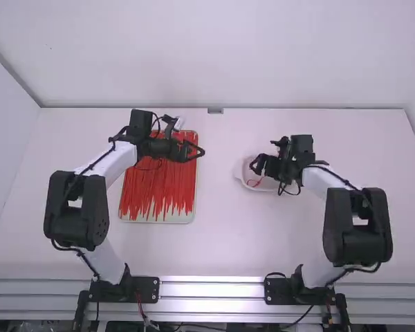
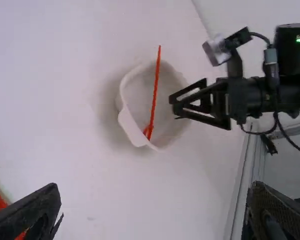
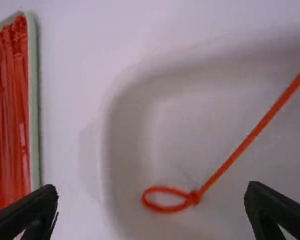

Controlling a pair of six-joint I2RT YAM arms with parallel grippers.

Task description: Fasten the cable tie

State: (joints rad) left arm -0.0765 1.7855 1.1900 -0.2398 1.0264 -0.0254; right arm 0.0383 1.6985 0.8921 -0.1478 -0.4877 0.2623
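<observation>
Tray [image 1: 156, 220] of spare red ties [image 1: 158, 183] sat at 9 o'clock on the table. Left gripper [image 1: 188, 151] was over the tray's 1 o'clock corner, jaws apart and empty. White bowl [image 1: 239, 173] at 3 o'clock from the tray held the looped cable tie [image 3: 217, 172], tail leaning on the rim. Right gripper [image 1: 258, 164] was over the bowl, jaws apart and empty.

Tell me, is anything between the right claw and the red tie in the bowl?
Nothing visible stands in the way. The right gripper hangs open above the bowl. The tie lies inside, with its loop on the bottom and its tail leaning out over the rim. Only the bowl's own wall surrounds it.
</observation>
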